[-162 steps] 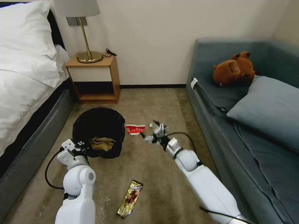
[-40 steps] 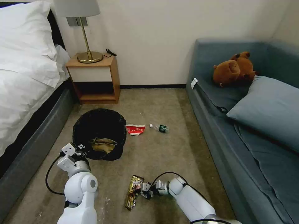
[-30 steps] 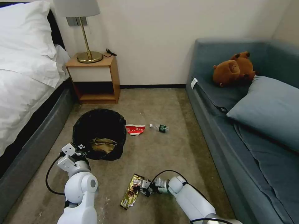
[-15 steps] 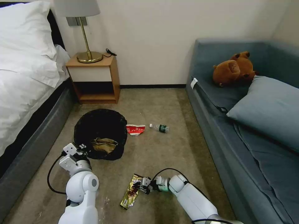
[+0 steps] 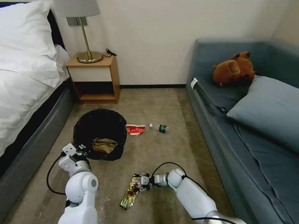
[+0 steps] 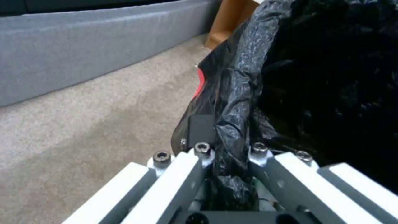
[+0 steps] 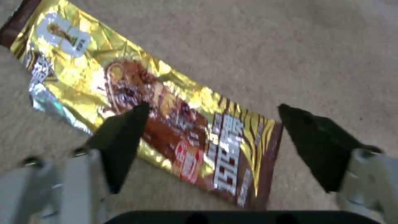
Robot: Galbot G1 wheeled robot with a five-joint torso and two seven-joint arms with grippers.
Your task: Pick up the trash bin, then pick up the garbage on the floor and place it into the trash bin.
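Straddling snack wrapper (image 7: 166, 124): right gripper (image 7: 211, 146), jaws apart, blurred.

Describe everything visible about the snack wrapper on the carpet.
The snack wrapper is a long, flat, crinkled foil pack, glossy gold with brown ends, a chocolate-coloured picture and white lettering. It lies flat on the beige carpet, near the robot. The right end effector hangs at its far end, fingers spread to either side, not gripping it.
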